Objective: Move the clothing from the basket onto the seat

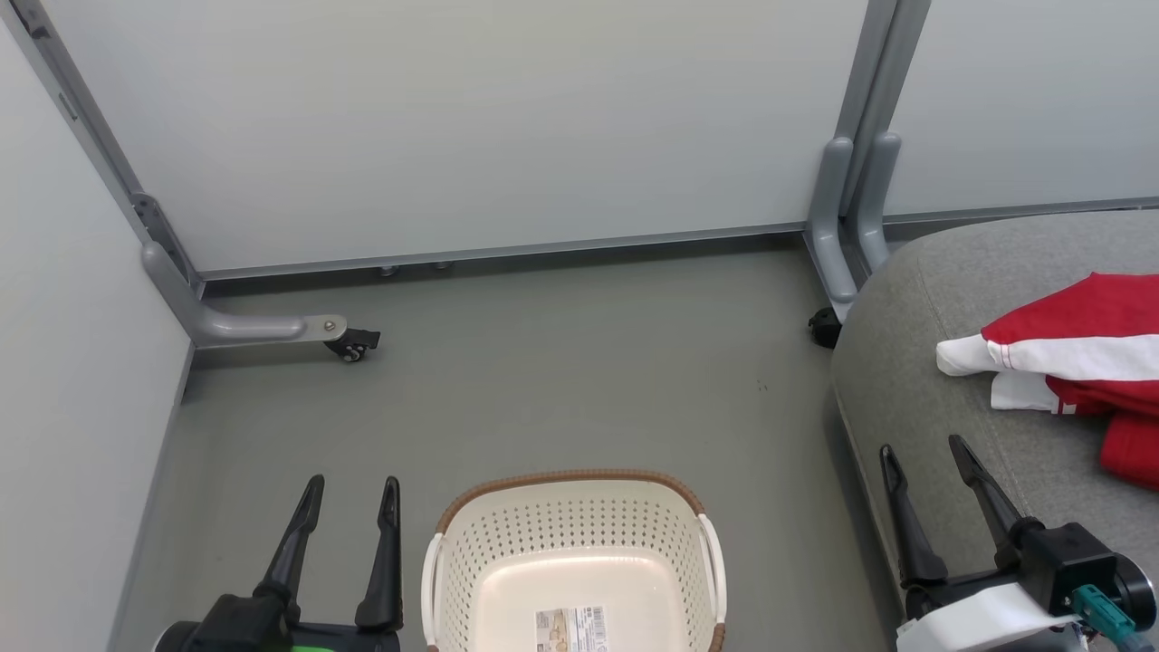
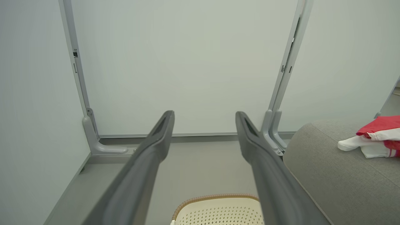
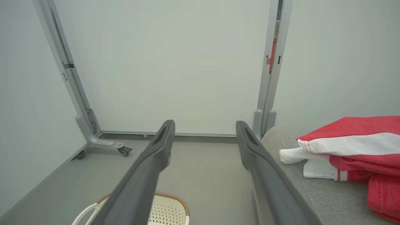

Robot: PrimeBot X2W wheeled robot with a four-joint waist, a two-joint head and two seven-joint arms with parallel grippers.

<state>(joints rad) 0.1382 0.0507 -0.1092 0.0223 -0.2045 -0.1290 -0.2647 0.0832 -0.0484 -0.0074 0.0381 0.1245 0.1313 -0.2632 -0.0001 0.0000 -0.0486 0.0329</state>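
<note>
Lower centre, basket [image 1: 561, 525] empty; clothing [image 1: 1077, 330] on seat [image 1: 905, 380]. Left claw [image 1: 351, 483], right claw [image 1: 922, 445] wide; we'd retreat without snagging fabric.

Grey floor [image 1: 561, 380], pale partition panels [image 1: 471, 118] — castered grey feet [image 1: 272, 328]

Probably a lab test bay, pale partition panels [image 1: 453, 127] on castors [image 1: 353, 347], grey floor [image 1: 561, 362]

The left gripper [image 1: 353, 484] sits at the head view's lower left, jaws spread wide and pointing up, empty. The right gripper [image 1: 923, 448] sits at the lower right, jaws likewise apart, leaning slightly left, empty.
</note>
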